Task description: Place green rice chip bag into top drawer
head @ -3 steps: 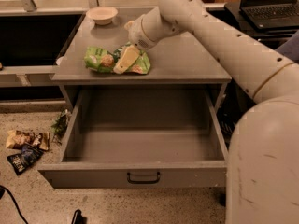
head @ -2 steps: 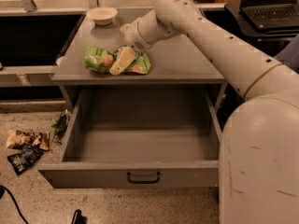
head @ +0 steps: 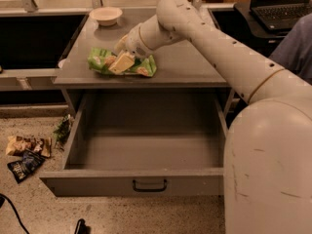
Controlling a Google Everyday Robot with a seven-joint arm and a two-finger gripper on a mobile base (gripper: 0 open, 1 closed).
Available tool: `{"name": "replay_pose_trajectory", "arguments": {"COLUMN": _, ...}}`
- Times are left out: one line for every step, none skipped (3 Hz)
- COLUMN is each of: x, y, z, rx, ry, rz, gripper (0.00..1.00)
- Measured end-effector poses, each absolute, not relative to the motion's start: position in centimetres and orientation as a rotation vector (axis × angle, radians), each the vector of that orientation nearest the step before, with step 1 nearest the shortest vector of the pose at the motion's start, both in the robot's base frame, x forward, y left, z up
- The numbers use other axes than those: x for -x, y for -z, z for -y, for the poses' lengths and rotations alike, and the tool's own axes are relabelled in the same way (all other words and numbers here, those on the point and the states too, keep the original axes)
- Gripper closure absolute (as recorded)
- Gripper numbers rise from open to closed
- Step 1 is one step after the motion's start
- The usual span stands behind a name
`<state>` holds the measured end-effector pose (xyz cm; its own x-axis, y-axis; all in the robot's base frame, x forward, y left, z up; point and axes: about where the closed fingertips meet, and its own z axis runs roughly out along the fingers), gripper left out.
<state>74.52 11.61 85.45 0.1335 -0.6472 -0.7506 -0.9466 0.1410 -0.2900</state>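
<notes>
The green rice chip bag [head: 143,68] lies flat on the grey cabinet top [head: 185,67], near its front edge and left of centre. My gripper [head: 121,62] reaches in from the right and sits down on the middle of the bag, covering part of it. The top drawer [head: 97,182] is pulled wide open below the cabinet top. Its inside shows bare and its small dark handle [head: 149,185] is at the centre of the front panel.
A pale bowl [head: 106,15] stands at the back left of the cabinet top. Brown and dark snack packets [head: 27,152] and a green scrap [head: 63,128] lie on the floor left of the drawer. A laptop [head: 282,4] and a person [head: 298,48] are at the right.
My gripper has moved a little to the left across the green bag and stays low on it. The bag and the drawer have not moved.
</notes>
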Motion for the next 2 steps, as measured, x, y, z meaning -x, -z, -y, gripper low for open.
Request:
{"name": "replay_pose_trajectory", "arguments": {"x": -74.4, "y": -85.7, "z": -11.1, "rx": 1.556, "ry": -0.459, "rz": -1.594, "gripper": 0.66}}
{"name": "replay_pose_trajectory", "arguments": {"x": -73.6, "y": -87.4, "z": -9.3, "rx": 1.496, "ry": -0.440, "rz": -1.585, "gripper": 0.89}}
